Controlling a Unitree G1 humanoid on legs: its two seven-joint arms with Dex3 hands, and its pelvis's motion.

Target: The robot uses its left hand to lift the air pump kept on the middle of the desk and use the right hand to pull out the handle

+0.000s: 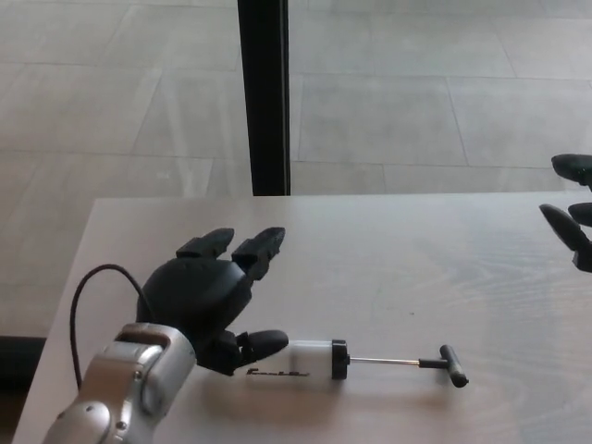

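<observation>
Pump (310,360) lying flat on the desk (370,259), near the front edge, a little left of centre; white barrel with a black collar, thin rod drawn out to the right, T-handle (452,364) at its end. Not lifted; resting on the wood. Left hand (208,301) just beside the barrel's left end, fingers (245,248) spread and raised above the desk, thumb (262,345) low and close to or touching the barrel, holding nothing. Cable looping behind the wrist. Right hand (572,222) at the far right edge of the view, well apart from the handle, only fingertips showing, apart and empty.

To grip well: bring the left hand down over the barrel's middle, thumb on the near side, fingers on the far side, well left of the collar so the rod stays free. Close firmly before lifting; a smooth round barrel is likely to roll away under a glancing touch. Lift level, rod pointing right. Only then bring the right hand across to the T-handle, closing round the crossbar and pulling straight along the rod's line.
</observation>
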